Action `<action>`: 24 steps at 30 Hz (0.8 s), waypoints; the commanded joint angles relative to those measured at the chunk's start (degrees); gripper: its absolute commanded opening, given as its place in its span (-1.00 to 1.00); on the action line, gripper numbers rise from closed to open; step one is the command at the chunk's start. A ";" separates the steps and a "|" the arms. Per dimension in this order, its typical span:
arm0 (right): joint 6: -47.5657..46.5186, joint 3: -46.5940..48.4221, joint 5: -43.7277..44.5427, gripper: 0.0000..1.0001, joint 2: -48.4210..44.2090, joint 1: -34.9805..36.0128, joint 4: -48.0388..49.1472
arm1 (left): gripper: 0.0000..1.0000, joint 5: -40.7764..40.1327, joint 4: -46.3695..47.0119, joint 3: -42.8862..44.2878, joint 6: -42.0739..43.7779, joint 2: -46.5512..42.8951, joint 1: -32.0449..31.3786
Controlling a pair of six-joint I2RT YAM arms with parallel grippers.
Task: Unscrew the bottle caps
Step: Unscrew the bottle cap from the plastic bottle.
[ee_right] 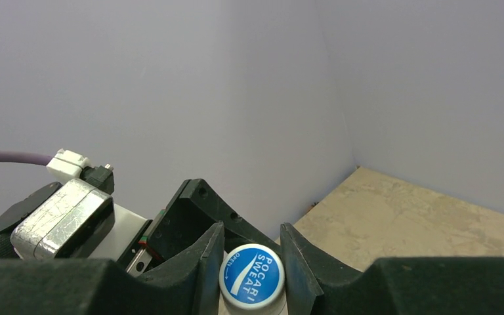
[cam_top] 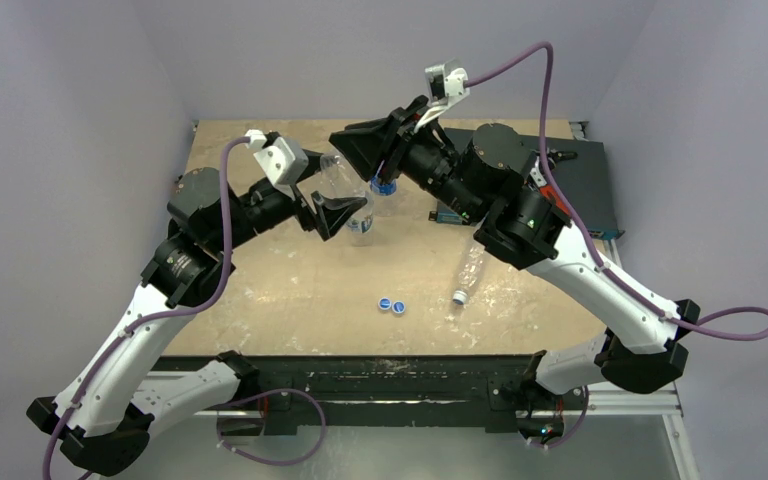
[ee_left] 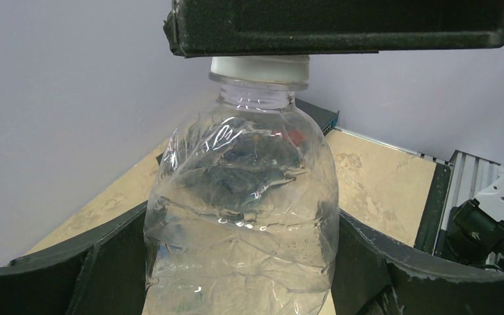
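My left gripper [cam_top: 345, 205] is shut on the body of a clear, crinkled bottle [cam_top: 361, 225] and holds it upright above the table; in the left wrist view the bottle [ee_left: 243, 197] fills the space between the fingers [ee_left: 72, 275]. My right gripper [cam_top: 385, 176] is shut on its cap [cam_top: 384, 186]. In the right wrist view the cap [ee_right: 251, 275] has a blue top with white lettering and sits between the two fingers [ee_right: 207, 262]. Its whitish side shows in the left wrist view [ee_left: 259, 65]. Two loose blue caps [cam_top: 392, 305] lie on the table.
A clear capped bottle [cam_top: 470, 268] lies on its side to the right of the loose caps. A blue-labelled object [cam_top: 445, 215] shows partly under the right arm. A black box [cam_top: 585, 170] sits at the table's back right. Walls close in the left, back and right sides.
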 commanded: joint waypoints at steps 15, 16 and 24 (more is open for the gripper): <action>-2.17 1.37 -5.57 -1.00 0.03 0.27 5.39 | -1.00 9.17 3.39 3.14 -6.23 -0.26 -0.06; -2.91 0.67 -9.41 -1.00 -0.43 0.27 6.75 | -1.00 11.40 3.91 3.34 -7.36 -0.31 -0.06; -5.69 -0.58 -25.59 -1.00 -3.13 -1.42 7.44 | -1.00 27.09 9.65 3.72 -16.71 -0.13 -0.06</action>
